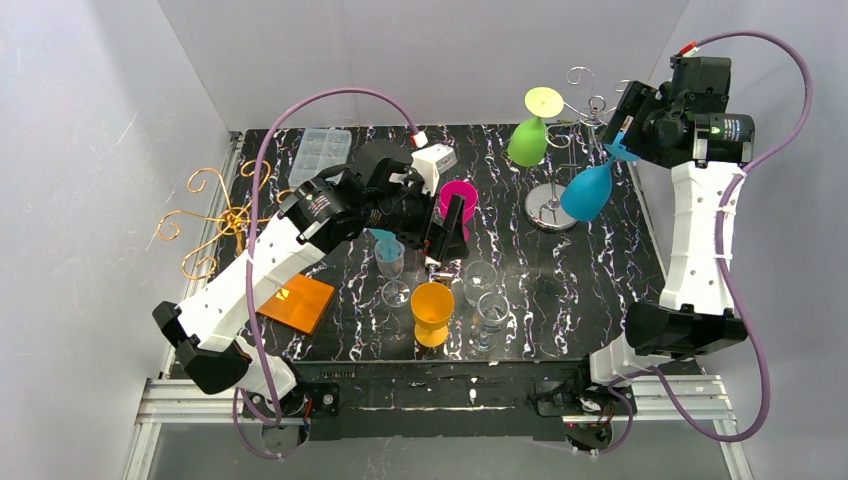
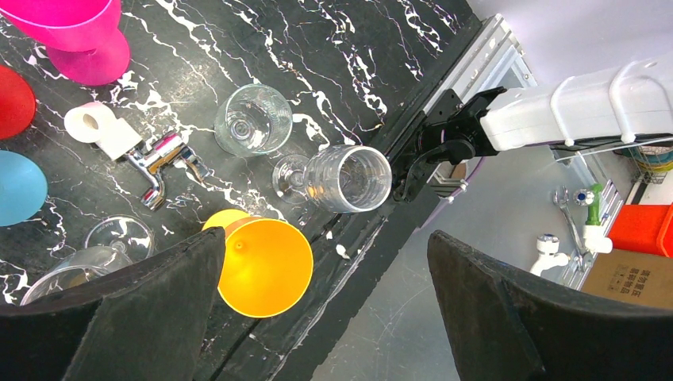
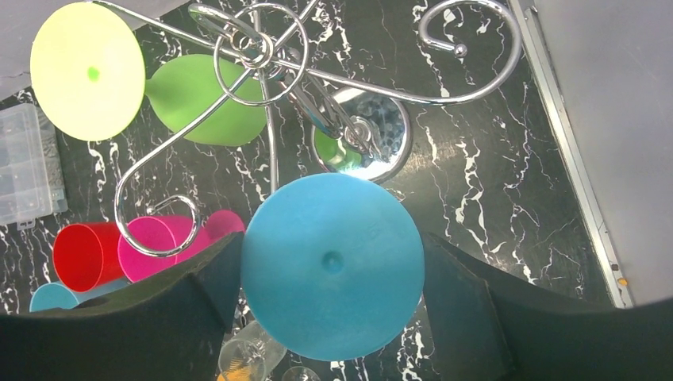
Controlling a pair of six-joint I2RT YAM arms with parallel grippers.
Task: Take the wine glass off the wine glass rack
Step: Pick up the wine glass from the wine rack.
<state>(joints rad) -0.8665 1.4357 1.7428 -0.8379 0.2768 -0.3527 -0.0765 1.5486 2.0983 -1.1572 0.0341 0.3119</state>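
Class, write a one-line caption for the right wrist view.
Right gripper grips the blue wine glass by its foot; green glass hangs on the silver rack.

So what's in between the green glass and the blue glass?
The silver rack is. Its thin pole and shiny round base stand between the green glass and the blue glass. The top view shows this best.

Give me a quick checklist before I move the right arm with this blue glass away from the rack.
1. Right hand closed on the blue wine glass foot: ok.
2. Foot free of the rack wires: cannot tell.
3. Green wine glass hanging on the rack, apart from the blue one: ok.
4. Left hand open, empty, away from the rack: ok.
5. Bare table in front of the rack for set-down: ok.
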